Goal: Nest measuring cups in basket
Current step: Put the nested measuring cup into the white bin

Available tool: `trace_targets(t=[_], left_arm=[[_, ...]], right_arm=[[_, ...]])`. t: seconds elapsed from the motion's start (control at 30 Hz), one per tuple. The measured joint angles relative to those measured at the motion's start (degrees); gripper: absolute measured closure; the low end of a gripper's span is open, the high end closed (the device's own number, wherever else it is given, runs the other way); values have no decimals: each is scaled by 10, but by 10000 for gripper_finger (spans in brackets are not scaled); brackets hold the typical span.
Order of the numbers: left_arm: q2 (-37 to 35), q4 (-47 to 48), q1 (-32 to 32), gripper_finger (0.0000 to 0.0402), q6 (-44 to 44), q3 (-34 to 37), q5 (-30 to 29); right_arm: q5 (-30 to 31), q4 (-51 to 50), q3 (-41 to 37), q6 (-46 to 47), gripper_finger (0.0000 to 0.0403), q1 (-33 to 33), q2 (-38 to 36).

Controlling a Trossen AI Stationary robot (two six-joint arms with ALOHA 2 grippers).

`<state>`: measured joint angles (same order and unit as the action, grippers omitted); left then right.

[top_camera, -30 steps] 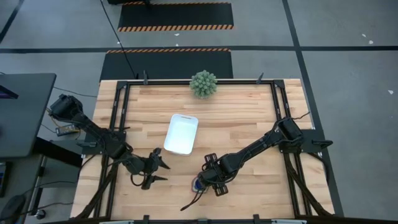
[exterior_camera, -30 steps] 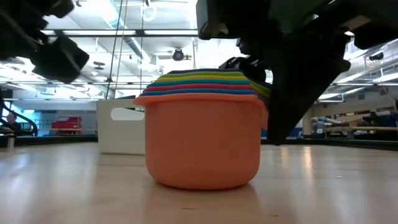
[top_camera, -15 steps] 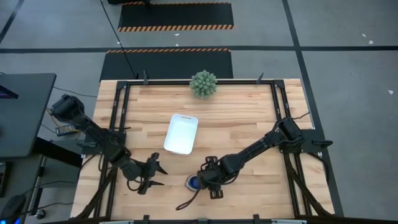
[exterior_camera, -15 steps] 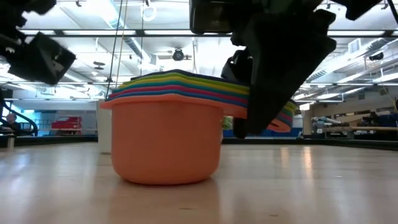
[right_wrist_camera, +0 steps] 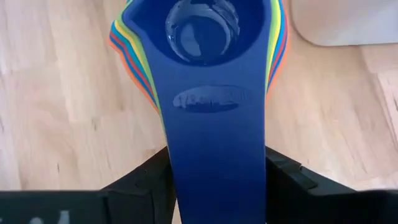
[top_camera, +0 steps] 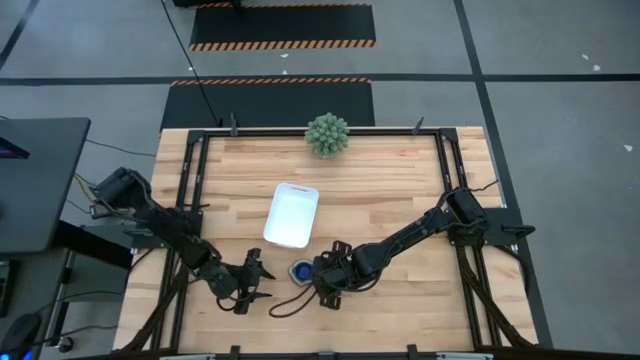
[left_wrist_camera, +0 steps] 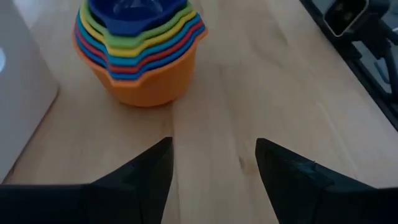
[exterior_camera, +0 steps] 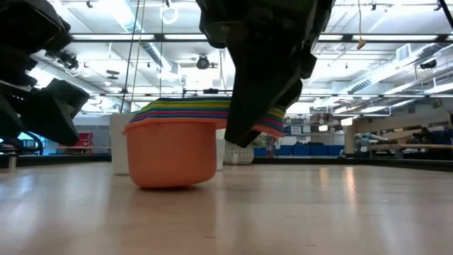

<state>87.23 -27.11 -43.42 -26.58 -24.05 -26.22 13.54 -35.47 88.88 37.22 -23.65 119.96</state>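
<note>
The nested stack of small round plastic measuring cups [top_camera: 301, 270], orange on the outside with red, blue, yellow and green rims showing and a dark blue one innermost, stands upright on the pale wooden worktop [top_camera: 390, 180], near its front edge and just in front of the white rectangular shallow plastic basket [top_camera: 291, 214], outside it and apart from it. In the low view the stack [exterior_camera: 172, 152] rests flat on the wood with the white basket [exterior_camera: 120, 145] behind it. The right claw [top_camera: 322, 280] is at the stack's handle side; in the right wrist view its two dark fingers [right_wrist_camera: 146, 180] sit on either side of the fanned flat handles, clamped on the measuring cups [right_wrist_camera: 205, 74], whose long dark blue handle runs back between them. The left claw [top_camera: 252, 283] hangs over the worktop just to the left of the stack, not touching it; the left wrist view shows its fingers [left_wrist_camera: 146, 180] spread apart with bare wood between them and the cups [left_wrist_camera: 138, 53] ahead. A spiky green ball plant [top_camera: 327, 134] stands at the worktop's far edge.
</note>
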Motion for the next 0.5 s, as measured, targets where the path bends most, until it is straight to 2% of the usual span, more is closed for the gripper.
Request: trace_targets(t=[0.27, 0.5], left_arm=[[2, -4, 2, 169, -28, 0, -24], [32, -62, 1, 150, -15, 0, -30]], right_arm=[[-1, 40, 0, -12, 213, -1, 0], [-2, 52, -12, -18, 194, -1, 0]])
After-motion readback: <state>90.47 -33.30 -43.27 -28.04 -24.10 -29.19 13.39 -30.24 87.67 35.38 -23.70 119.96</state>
